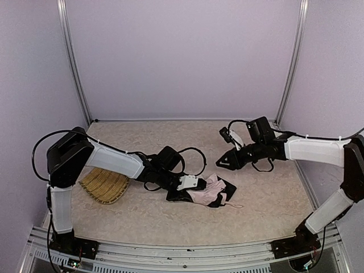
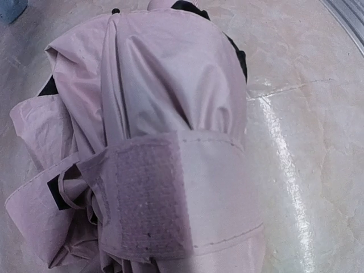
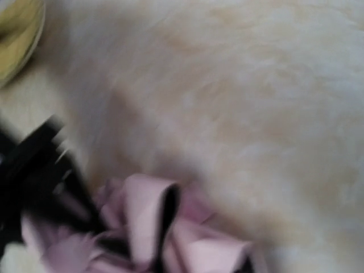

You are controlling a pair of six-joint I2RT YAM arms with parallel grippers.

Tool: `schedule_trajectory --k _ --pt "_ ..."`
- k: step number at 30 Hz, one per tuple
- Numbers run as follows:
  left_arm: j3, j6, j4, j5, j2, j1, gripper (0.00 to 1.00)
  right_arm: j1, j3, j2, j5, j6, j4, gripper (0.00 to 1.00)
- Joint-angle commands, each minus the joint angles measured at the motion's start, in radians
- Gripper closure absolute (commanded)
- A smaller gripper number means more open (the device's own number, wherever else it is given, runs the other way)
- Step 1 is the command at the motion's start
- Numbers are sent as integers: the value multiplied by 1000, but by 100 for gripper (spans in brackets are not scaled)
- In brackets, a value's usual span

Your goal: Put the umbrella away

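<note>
1. Pale marbled tabletop [image 1: 267, 193], closed in by lilac walls [image 1: 182, 57], carries everything. On it the left pincer [image 1: 189, 183] sits at the left end of the umbrella [image 1: 209, 192]. Its fingers are hidden, so I cannot tell whether it is clamped on the fabric or merely resting there.
2. Up and right of the bundle hangs the right pincer [image 1: 228, 161], apart from it. Its wrist view is smeared and shows no fingers, so its opening cannot be told either.
3. Collapsed mid-tabletop, the umbrella is a loose bunch of pink folds with the strap [image 2: 151, 199] laid across them; whether it is fastened is unclear.
4. Well to the left lies the woven tray [image 1: 105, 186], partly under the left arm [image 1: 114, 159].
5. Likely risks:
   - A hold on fabric alone could slip off the shaft.
   - An unfastened strap would let the folds spill open.
   - An incoming right pincer might snag them.
</note>
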Motion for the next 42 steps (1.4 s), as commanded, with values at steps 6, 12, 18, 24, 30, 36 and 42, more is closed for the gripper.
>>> schedule_trajectory --k 6,12,18,24,30,36,42 --pt "155 -134 -536 231 226 47 100 410 -330 -288 467 -467 233 50" --pt "273 -135 -685 295 322 71 100 517 -371 -249 632 -634 293 34" --pt "317 -140 -745 315 378 76 100 544 -340 -96 730 -710 294 13" --pt "328 -134 -762 326 392 77 100 544 -261 79 822 -712 219 19" --pt "342 -132 -773 329 397 88 92 546 -199 193 869 -662 118 64" --pt "219 -250 -500 241 230 120 1 548 -194 160 764 -644 70 86" --pt "-73 -371 5 65 -92 157 1 545 -154 180 639 -622 -27 92"
